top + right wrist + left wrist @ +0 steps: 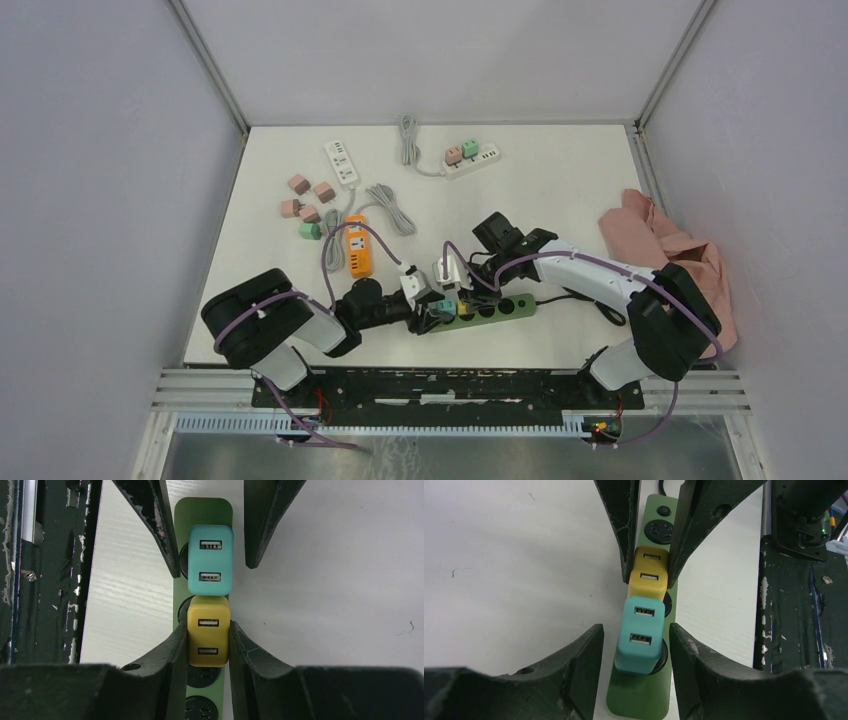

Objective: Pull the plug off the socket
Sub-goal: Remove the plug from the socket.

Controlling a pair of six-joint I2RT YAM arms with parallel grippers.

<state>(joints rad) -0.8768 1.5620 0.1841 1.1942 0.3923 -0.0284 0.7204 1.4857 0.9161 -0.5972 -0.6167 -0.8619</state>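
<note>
A green power strip lies near the table's front edge. A teal plug and a yellow plug sit side by side in its sockets. My right gripper is shut on the yellow plug, with a finger pressed on each side. It also shows in the left wrist view. My left gripper is open and straddles the teal plug, with a gap on both sides. In the top view the left gripper and right gripper meet over the strip's left end.
An orange power strip, a white strip, another white strip with pink and green plugs and loose pink plugs lie further back. A pink cloth lies at the right. A black rail runs along the near edge.
</note>
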